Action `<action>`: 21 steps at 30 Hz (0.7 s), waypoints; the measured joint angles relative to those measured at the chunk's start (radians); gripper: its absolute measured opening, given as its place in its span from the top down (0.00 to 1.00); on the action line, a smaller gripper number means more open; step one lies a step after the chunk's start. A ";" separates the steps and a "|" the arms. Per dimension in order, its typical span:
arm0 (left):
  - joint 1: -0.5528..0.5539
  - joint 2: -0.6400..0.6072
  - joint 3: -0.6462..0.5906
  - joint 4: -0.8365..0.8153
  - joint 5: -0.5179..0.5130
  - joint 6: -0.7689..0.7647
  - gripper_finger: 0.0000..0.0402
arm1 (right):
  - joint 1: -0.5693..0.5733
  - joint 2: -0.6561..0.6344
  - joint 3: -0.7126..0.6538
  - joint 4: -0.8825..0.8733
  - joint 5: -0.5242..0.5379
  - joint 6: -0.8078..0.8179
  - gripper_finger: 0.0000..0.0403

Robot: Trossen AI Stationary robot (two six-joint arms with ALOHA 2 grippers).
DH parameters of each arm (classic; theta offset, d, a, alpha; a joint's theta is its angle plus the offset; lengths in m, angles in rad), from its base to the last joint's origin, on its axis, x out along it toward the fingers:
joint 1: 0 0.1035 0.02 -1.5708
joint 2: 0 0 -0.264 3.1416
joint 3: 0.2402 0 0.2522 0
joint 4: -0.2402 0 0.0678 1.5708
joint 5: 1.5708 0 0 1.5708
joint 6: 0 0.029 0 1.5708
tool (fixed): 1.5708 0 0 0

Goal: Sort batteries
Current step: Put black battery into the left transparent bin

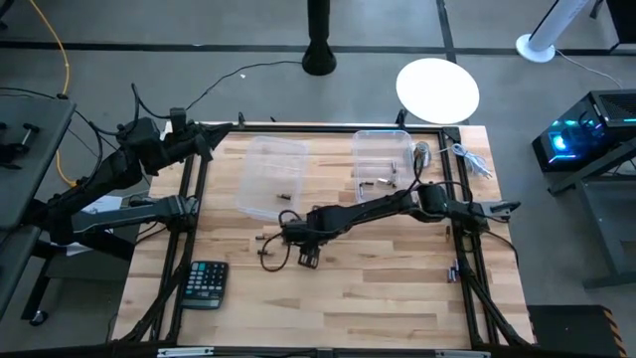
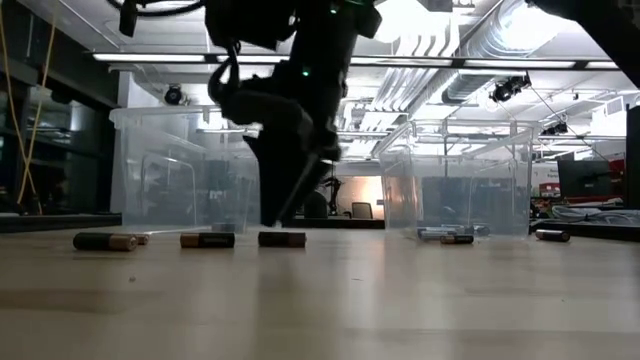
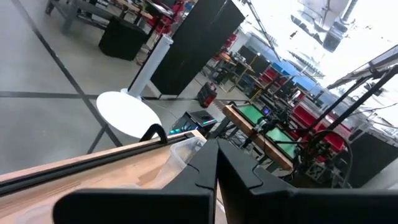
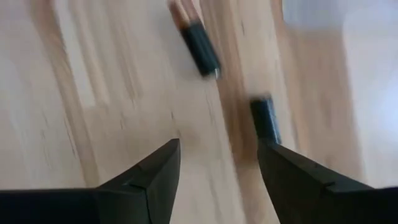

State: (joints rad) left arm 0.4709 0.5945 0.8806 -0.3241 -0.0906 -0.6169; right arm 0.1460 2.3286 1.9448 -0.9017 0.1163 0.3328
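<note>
Several small dark batteries lie loose on the wooden table: three in a row in the low view (image 2: 105, 241), (image 2: 207, 240), (image 2: 282, 239), seen from above near the table's middle (image 1: 264, 239). My right gripper (image 1: 290, 229) reaches in from the right and hangs low over them, open. In the right wrist view its open fingers (image 4: 217, 149) point down at the table, with one battery (image 4: 264, 118) just ahead of one fingertip and another battery (image 4: 196, 37) farther off. My left gripper (image 3: 216, 168) is shut and waits at the table's far left corner (image 1: 207, 139).
Two clear plastic bins stand at the far side, the left bin (image 1: 270, 177) and the right bin (image 1: 386, 164), the right one with more batteries inside than the left. A black calculator (image 1: 206, 283) lies near the left edge. A silver bell-shaped object (image 1: 421, 154) and a cable (image 1: 472, 159) sit far right.
</note>
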 joint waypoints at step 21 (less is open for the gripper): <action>-0.001 0.000 0.000 0.000 -0.005 -0.044 1.00 | -0.205 0.041 0.003 0.052 -0.063 -0.331 0.48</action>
State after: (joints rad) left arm 0.4698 0.5945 0.8806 -0.3244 -0.0952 -0.6613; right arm -0.0594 2.3696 1.9480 -0.8501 0.0530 0.0020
